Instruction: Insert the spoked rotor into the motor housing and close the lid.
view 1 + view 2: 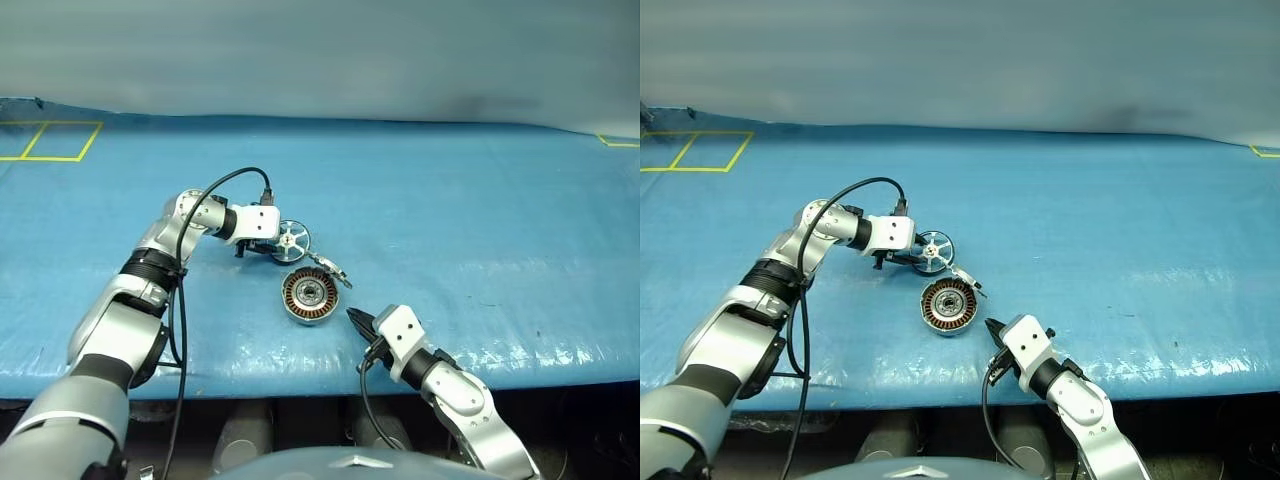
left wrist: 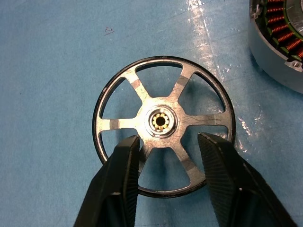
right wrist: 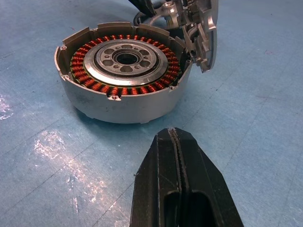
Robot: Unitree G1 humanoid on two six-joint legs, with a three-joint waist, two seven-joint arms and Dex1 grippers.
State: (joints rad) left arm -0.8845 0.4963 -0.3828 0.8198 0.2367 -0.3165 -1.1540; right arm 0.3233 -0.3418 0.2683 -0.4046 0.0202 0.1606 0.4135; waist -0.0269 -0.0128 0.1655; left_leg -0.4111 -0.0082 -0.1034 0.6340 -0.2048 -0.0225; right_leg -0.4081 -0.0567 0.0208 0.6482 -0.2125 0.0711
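The spoked rotor (image 2: 161,123), a flat silver wheel with six spokes, lies on the blue cloth just behind and left of the motor housing (image 1: 309,296). My left gripper (image 2: 168,139) hovers at the rotor's near side, its fingers (image 2: 123,175) apart on either side of two spokes. The housing stands open, showing copper windings (image 3: 94,85) and a silver hub. Its lid (image 3: 206,33) stands tilted up at the far right rim. My right gripper (image 3: 175,135) is shut and empty, a short way in front of the housing.
The blue cloth covers the table (image 1: 480,230), whose front edge runs just below my right hand. Yellow tape squares (image 1: 50,140) mark the far left corner, and another yellow mark (image 1: 620,140) sits far right. A black cable (image 1: 225,185) loops over my left wrist.
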